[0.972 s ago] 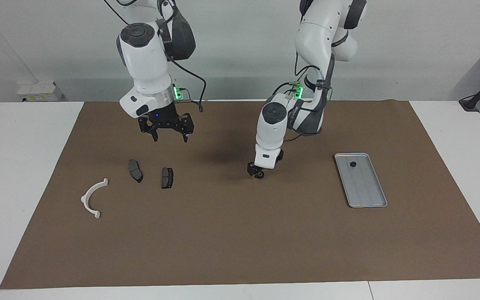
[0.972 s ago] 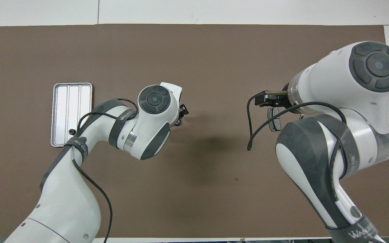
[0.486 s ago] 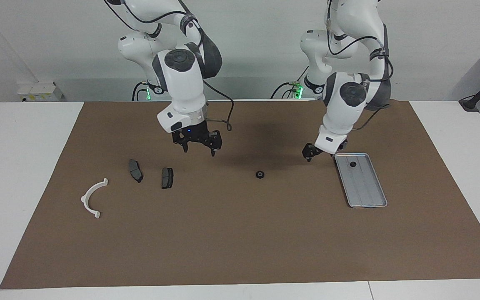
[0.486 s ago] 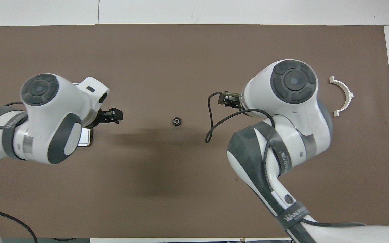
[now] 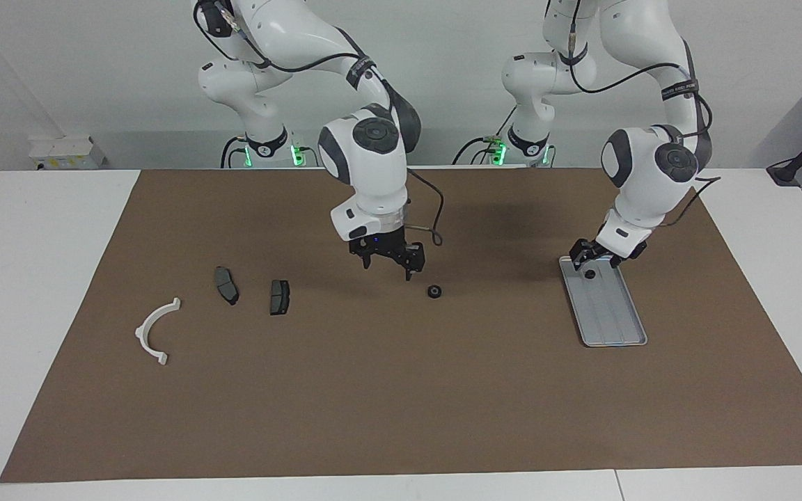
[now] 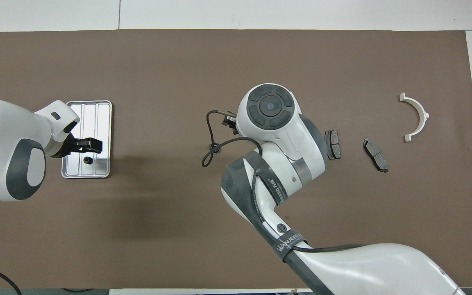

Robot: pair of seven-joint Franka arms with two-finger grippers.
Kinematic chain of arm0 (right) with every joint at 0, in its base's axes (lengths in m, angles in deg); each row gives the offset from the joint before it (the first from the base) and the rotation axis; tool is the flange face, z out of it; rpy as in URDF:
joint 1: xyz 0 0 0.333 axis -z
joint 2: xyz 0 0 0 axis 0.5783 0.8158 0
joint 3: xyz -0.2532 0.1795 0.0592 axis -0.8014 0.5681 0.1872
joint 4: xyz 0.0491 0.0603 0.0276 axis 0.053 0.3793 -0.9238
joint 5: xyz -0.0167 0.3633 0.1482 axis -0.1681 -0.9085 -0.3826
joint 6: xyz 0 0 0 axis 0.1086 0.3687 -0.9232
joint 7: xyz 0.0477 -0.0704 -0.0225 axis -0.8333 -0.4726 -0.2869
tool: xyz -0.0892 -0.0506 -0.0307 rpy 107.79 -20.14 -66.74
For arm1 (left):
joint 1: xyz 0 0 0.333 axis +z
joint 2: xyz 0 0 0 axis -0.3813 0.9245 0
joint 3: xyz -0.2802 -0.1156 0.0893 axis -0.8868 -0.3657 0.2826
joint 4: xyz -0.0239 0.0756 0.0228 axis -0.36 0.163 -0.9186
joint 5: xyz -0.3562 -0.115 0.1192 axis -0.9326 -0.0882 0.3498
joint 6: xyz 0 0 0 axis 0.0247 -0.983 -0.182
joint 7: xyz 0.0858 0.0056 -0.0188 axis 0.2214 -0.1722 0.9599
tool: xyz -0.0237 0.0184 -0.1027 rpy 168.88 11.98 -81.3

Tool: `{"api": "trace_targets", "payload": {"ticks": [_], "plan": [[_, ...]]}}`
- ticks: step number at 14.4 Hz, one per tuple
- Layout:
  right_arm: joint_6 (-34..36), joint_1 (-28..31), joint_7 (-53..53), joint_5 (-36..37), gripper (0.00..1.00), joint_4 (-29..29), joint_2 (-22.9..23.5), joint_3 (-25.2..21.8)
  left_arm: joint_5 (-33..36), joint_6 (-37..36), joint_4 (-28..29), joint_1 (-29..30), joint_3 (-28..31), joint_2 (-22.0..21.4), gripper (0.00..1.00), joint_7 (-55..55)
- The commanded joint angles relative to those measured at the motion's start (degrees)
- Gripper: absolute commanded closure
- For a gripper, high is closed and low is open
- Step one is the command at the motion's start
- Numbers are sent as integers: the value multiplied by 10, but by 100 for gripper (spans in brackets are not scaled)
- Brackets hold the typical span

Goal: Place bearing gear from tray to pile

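The gear [image 5: 434,291], small, black and round, lies on the mat mid-table between pile and tray [image 5: 617,332]; it is probably stiff and light, best pinched across its rim. The right gripper [image 5: 388,263] hangs beside it, fingers spread. The left gripper [image 5: 592,256], fingers wide apart, is over the tray's near end, where a second gear [image 5: 590,274] sits.

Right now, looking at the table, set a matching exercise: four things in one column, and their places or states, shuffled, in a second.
Things:
1. left gripper
2. right gripper
3. white bracket
4. bearing gear on the mat

Places:
A. lies at the right arm's end of the table
B. over the tray, above the small black part in it
C. on the brown mat, mid-table
D. above the mat, beside the bearing gear

Pairs: 1-B, 2-D, 3-A, 4-C
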Motion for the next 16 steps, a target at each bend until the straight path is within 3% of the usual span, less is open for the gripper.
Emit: {"api": "trace_targets", "payload": {"ticks": [1,5,8,11,16], "plan": [[43,-29,65,26,3,-130,108,-3,4,38,17,16,-3,18,19,-23],[34,-56,78,28,3,-174,167,-3,4,47,31,34,-4,25,23,-23],[21,-60,76,30,4,-181,182,-1,4,48,40,34,-4,25,31,-22],[15,-77,72,44,12,-191,201,-1,3,55,54,33,-4,23,31,-13],[-7,-77,71,45,12,-185,207,1,3,59,58,33,-4,22,35,-8]]}}
